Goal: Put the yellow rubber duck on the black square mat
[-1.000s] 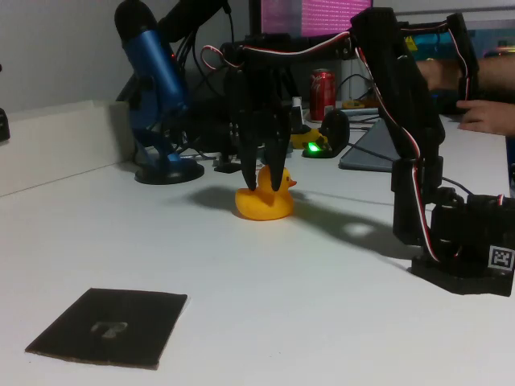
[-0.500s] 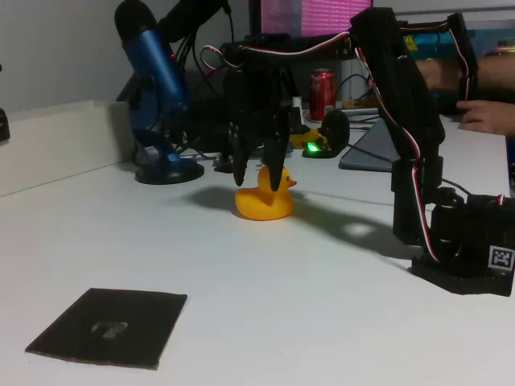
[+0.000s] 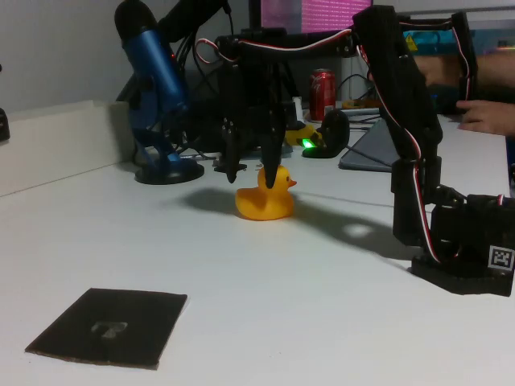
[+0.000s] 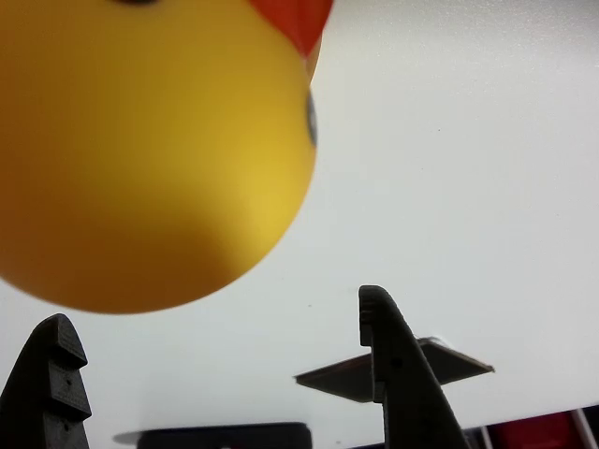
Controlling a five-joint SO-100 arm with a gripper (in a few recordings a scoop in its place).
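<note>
Yellow rubber duck (image 3: 264, 199): mid-table, far right of black square mat (image 3: 109, 326); glossy, likely light, squashy, slippery; I'd pinch its plump body; gripper (image 3: 253, 173) spread, empty, beside its head.

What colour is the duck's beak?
Orange. The yellow rubber duck's beak shows best in the wrist view.
</note>
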